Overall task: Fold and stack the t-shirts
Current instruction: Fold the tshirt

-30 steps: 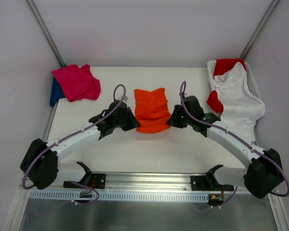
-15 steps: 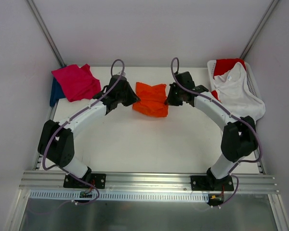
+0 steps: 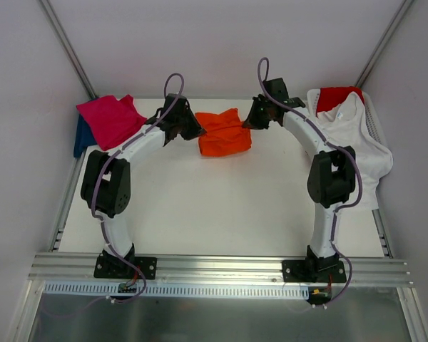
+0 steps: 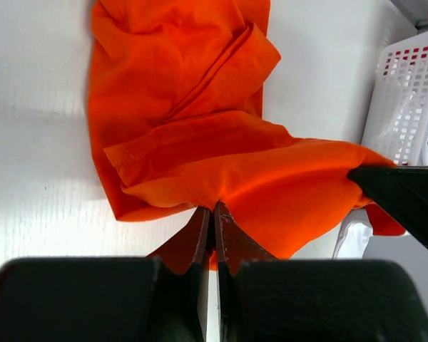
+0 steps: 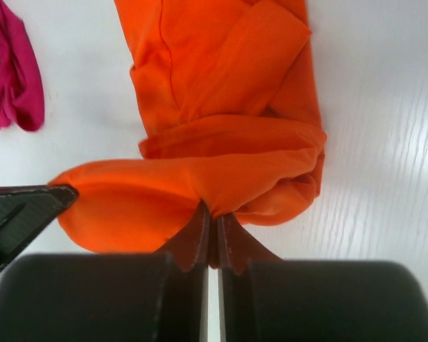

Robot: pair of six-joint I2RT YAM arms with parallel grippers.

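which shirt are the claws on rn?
The orange shirt, mid-table: left claw and right claw both pinch it. Untouched: pink and blue far left, white and red at the basket.

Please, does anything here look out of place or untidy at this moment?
Yes. The white t-shirt spills out of the basket, draped loosely over its rim instead of lying inside. In the far left corner the pink t-shirt lies crumpled on top of the dark blue one, neither neatly folded.
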